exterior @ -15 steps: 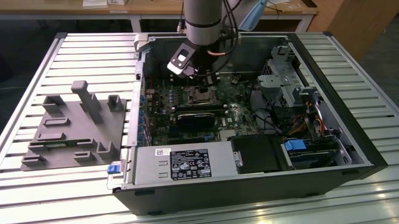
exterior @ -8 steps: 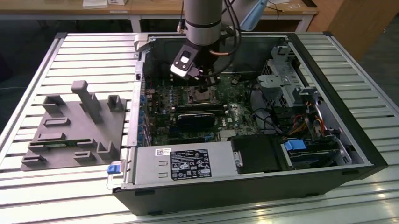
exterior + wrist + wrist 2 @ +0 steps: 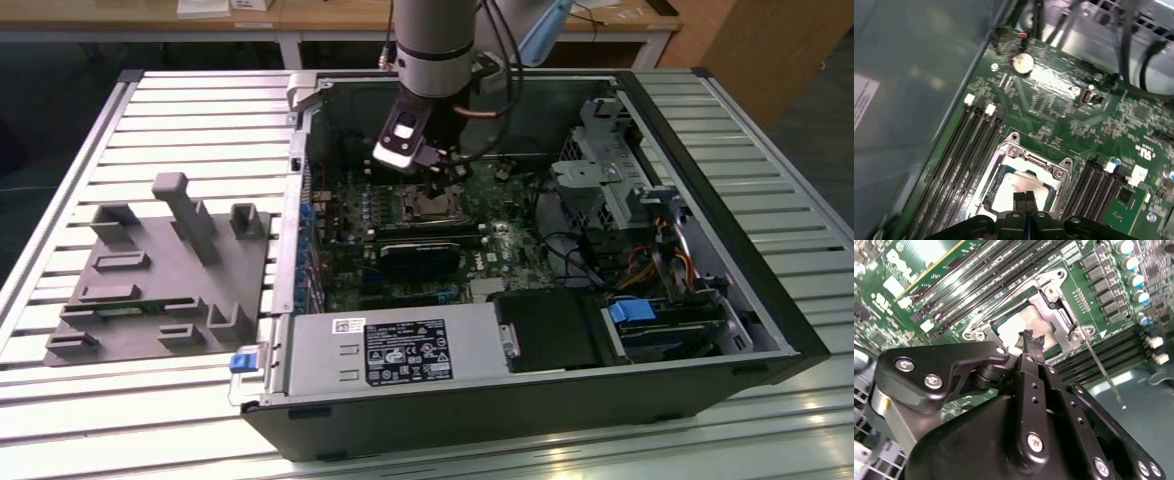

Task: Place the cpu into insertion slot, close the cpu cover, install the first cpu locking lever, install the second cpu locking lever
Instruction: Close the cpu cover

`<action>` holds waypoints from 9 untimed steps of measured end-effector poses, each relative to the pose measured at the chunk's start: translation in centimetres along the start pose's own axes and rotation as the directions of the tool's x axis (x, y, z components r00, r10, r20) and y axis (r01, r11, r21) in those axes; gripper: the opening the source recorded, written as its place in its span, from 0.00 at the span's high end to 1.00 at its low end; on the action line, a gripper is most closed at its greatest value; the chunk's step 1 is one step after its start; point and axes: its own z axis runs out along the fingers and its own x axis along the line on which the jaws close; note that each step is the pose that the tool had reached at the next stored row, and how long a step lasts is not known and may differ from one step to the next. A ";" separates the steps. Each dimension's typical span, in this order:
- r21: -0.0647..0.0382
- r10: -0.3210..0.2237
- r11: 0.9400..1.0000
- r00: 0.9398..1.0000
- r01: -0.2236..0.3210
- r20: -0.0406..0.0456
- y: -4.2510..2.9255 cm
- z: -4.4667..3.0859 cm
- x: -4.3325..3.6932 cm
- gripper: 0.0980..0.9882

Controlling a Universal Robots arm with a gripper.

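The black two-fingered tool point(image 3: 1024, 200) hangs clenched, fingertips pressed together on nothing, just above the pale silvery square cpu point(image 3: 1004, 196). The cpu lies in the silver-rimmed insertion slot point(image 3: 435, 205), and the thin silver framed cpu cover point(image 3: 1035, 160) lies down around it. One thin wire locking lever point(image 3: 1104, 375) juts free beside the socket. Long black memory slots point(image 3: 964, 150) flank it, and a black rectangular card point(image 3: 416, 258) sits near it inside the open case on the slatted metal desk point(image 3: 174, 110).

Place: robotics lab | Evidence: slatted metal worktable point(image 3: 200, 100), open computer case point(image 3: 467, 425) (wooden desks point(image 3: 334, 15) behind)
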 end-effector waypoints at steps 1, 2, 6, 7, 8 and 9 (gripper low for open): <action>0.000 -0.017 1.000 1.000 0.017 -0.001 0.00 0.00 0.00 0.99; 0.000 -0.034 0.999 0.999 0.034 -0.002 0.00 0.00 0.00 0.99; 0.000 -0.104 0.995 0.995 0.104 -0.007 0.00 0.00 0.00 0.99; 0.000 -0.123 0.992 0.992 0.123 -0.009 0.00 0.00 0.00 0.99; 0.000 -0.141 0.990 0.990 0.141 -0.010 0.00 0.00 0.00 0.99; -0.001 -0.158 0.987 0.987 0.158 -0.011 0.00 0.00 0.00 0.99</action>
